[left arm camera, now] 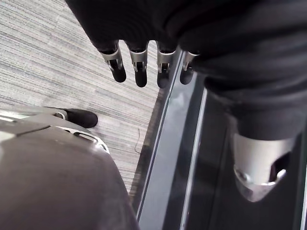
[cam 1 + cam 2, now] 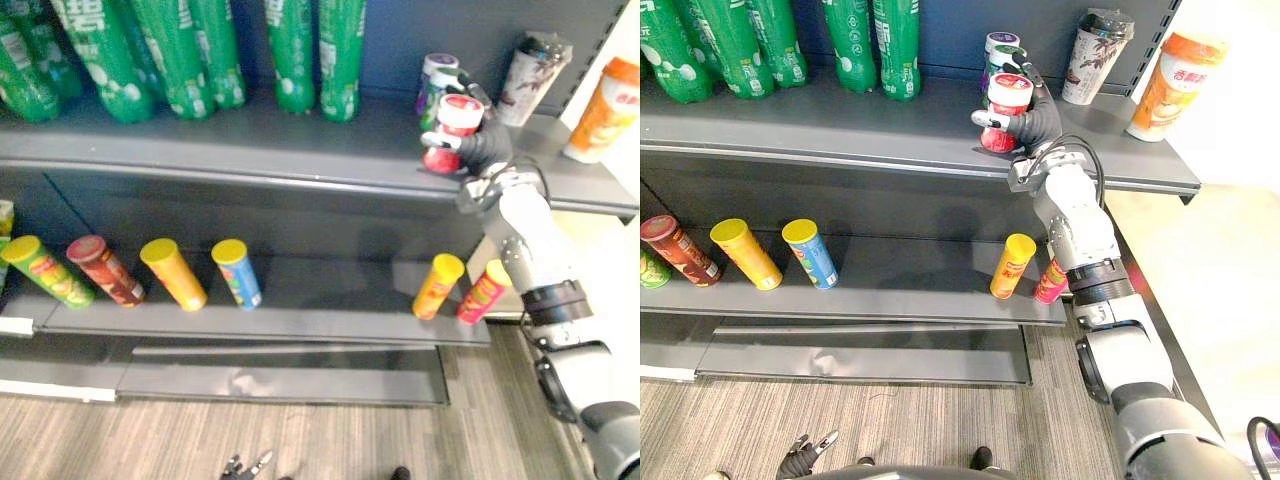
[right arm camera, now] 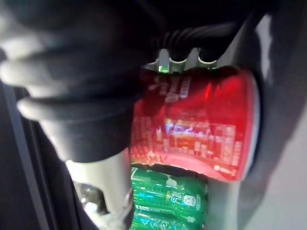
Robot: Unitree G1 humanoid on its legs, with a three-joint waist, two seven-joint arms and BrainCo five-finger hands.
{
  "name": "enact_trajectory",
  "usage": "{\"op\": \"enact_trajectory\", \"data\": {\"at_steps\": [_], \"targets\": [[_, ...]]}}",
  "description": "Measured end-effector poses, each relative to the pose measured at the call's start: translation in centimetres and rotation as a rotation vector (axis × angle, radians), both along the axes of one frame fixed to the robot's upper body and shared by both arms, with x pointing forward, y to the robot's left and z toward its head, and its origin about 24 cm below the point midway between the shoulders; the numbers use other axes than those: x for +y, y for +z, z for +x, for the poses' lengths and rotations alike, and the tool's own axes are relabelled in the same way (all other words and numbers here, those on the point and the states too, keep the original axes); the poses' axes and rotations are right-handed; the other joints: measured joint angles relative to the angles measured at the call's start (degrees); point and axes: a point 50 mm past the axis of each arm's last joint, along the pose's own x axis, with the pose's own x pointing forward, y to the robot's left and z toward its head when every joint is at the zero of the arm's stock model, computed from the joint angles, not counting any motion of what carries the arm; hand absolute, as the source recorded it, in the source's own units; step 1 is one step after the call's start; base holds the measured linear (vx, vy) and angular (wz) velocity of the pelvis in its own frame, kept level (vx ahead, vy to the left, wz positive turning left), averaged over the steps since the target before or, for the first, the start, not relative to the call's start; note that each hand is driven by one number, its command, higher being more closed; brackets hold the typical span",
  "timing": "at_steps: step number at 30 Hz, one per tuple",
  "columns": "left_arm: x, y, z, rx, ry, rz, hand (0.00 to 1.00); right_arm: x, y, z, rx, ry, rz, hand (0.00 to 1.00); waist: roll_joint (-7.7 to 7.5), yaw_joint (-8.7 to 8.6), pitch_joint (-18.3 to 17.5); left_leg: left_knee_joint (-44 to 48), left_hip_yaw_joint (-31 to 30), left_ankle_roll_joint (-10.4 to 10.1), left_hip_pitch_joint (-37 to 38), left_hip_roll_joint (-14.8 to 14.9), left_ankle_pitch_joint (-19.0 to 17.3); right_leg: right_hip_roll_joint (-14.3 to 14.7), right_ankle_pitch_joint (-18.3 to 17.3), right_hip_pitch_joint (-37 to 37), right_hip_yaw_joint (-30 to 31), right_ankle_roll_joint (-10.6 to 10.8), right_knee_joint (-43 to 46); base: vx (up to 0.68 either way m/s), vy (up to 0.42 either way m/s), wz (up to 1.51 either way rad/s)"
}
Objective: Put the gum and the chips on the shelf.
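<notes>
A red gum tub (image 2: 455, 135) with a white lid is at the front edge of the upper shelf (image 2: 250, 150), on its right part. My right hand (image 2: 1040, 125) is opening around it, fingers curled round its side, and the tub (image 3: 201, 124) shows red past the fingers (image 3: 180, 57). I cannot tell whether its base touches the shelf. Chips cans stand upright on the lower shelf (image 2: 320, 300): a yellow-orange can (image 2: 438, 285) and a pink can (image 2: 483, 290) sit beside my right forearm. My left hand (image 1: 139, 62) hangs low over the floor, fingers straight and holding nothing.
Several green bottles (image 2: 180, 50) line the back of the upper shelf. A purple tub and a green tub (image 2: 438, 80) stand right behind the gum, with a patterned cup (image 2: 535, 75) and an orange cup (image 2: 605, 105) further right. More chips cans (image 2: 173, 273) stand on the lower shelf's left.
</notes>
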Motion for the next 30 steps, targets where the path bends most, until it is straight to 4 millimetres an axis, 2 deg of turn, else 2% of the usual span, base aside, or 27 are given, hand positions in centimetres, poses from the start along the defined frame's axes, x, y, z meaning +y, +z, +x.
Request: {"op": "enact_trajectory", "data": {"at_steps": [18, 23, 27, 30], "targets": [[0.3, 0.2, 0.2, -0.005, -0.036, 0.012, 0.00, -0.1, 0.3, -0.3, -0.030, 0.021, -0.008, 0.00, -0.44, -0.14, 0.44, 0.01, 1.29, 0.02, 0.44, 0.23, 0.00, 0.30, 0.12, -0.27, 1.69, 0.06, -0.03, 0.00, -0.001, -0.03], [0.4, 0.2, 0.1, -0.002, -0.037, 0.015, 0.00, -0.7, 0.1, -1.6, -0.062, 0.055, -0.063, 0.00, -0.41, -0.59, 0.47, 0.02, 1.94, -0.06, 0.84, 0.45, -0.06, 0.62, 0.13, -0.50, 2.36, 0.05, -0.03, 0.01, -0.006, -0.08], [0.5, 0.1, -0.2, 0.007, -0.034, 0.015, 0.00, -0.5, 0.1, -2.7, -0.080, 0.099, -0.075, 0.00, -0.35, -1.70, 0.54, 0.00, 3.23, -0.27, 1.03, 0.64, -0.26, 0.97, 0.22, -1.04, 3.56, -0.06, 0.09, 0.00, -0.005, -0.15], [0.5, 0.0, -0.3, 0.015, -0.030, 0.015, 0.00, -1.2, 0.7, -3.6, -0.116, 0.094, -0.093, 0.00, -0.34, -1.98, 0.55, 0.09, 3.73, -0.27, 1.07, 0.67, -0.26, 1.07, 0.42, -1.58, 3.87, -0.15, 0.19, 0.02, -0.005, -0.10]]}}
